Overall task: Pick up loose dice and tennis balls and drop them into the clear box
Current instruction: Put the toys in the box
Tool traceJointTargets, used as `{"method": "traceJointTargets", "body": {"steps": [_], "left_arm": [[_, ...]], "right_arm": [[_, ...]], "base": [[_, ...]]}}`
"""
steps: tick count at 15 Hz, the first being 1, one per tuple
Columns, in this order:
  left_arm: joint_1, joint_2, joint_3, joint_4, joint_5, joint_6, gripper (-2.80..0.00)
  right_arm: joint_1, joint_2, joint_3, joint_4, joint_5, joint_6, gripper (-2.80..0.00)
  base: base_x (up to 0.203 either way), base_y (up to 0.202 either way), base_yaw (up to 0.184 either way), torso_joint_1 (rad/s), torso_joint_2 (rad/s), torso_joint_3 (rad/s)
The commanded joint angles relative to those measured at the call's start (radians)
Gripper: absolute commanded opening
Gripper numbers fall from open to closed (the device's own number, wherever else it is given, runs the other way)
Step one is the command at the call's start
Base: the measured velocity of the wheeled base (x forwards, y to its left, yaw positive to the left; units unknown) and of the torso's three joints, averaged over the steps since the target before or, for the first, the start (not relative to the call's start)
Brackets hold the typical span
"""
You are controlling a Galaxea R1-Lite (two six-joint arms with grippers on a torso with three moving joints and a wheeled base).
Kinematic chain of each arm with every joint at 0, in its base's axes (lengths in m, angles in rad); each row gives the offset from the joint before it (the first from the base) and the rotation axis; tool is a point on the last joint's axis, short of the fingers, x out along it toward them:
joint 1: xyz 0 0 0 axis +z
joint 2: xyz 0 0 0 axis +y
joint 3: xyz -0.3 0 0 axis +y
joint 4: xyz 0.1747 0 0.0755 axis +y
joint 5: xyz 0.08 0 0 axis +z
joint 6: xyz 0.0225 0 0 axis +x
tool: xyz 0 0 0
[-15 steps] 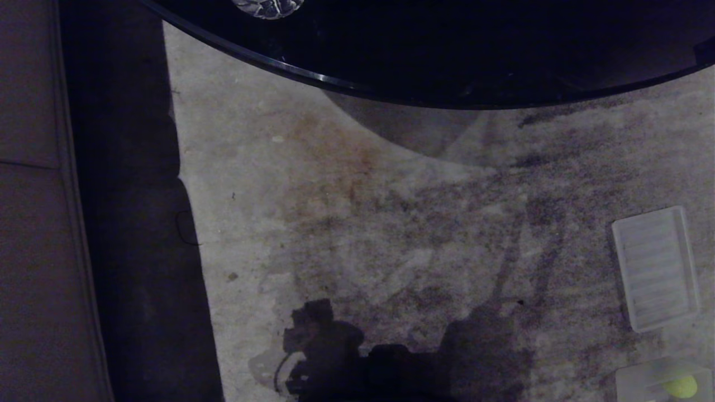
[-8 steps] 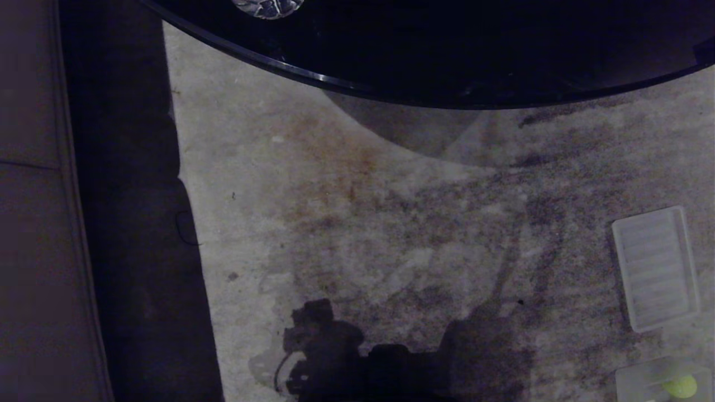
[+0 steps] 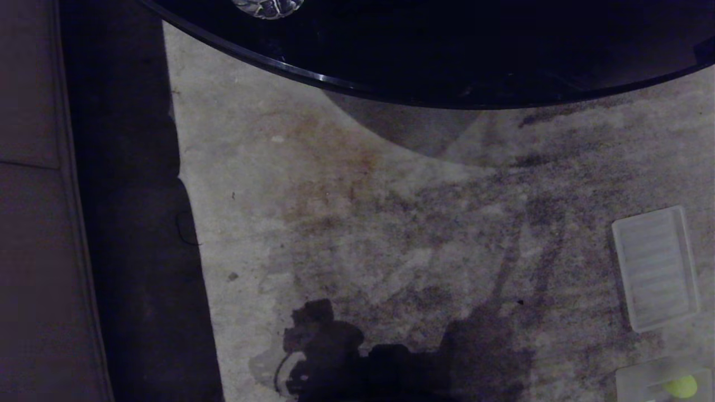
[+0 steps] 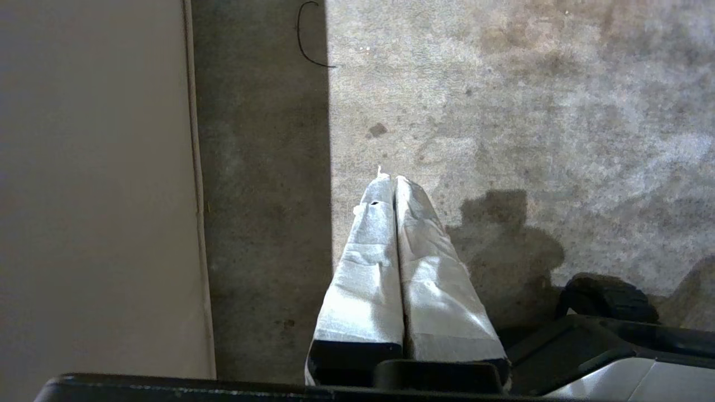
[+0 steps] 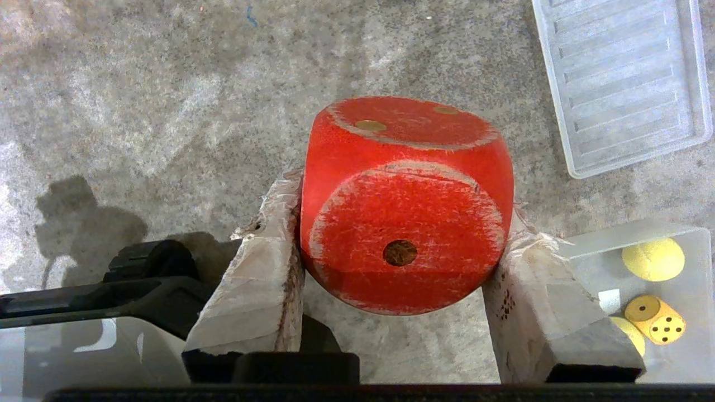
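In the right wrist view a red die (image 5: 405, 206) with brown pips is clamped between the taped fingers of my right gripper (image 5: 402, 204), above the carpet. Beside it on the floor stands the clear box (image 5: 698, 268). It holds a tennis ball (image 5: 653, 259), a yellow die (image 5: 656, 319) with black dots and a second tennis ball (image 5: 628, 335) partly hidden behind a finger. The head view catches only a corner of the clear box (image 3: 637, 379) and one tennis ball (image 3: 682, 386). My left gripper (image 4: 394, 178) hangs shut and empty over the carpet.
A flat ribbed clear lid (image 3: 656, 268) lies on the stained carpet beyond the box, also in the right wrist view as the lid (image 5: 623, 78). A black round table (image 3: 447, 44) spans the far side. A beige sofa (image 3: 28, 223) runs along the left.
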Motion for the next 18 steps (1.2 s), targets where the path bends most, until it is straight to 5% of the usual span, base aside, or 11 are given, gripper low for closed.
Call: {"method": "traceJointTargets", "body": {"steps": [1, 18], "left_arm": [[0.0, 0.001, 0.002, 0.0, 0.002, -0.003, -2.8], [0.0, 0.001, 0.002, -0.003, 0.008, -0.029, -2.8]], "right_arm": [[0.001, 0.003, 0.001, 0.001, 0.001, 0.0, -2.8], [0.001, 0.003, 0.0, 0.001, 0.001, 0.0, -2.8]], "base": [[0.0, 0.0, 0.0, 0.0, 0.0, 0.0], [0.0, 0.0, 0.0, 0.002, 0.0, 0.168]]}}
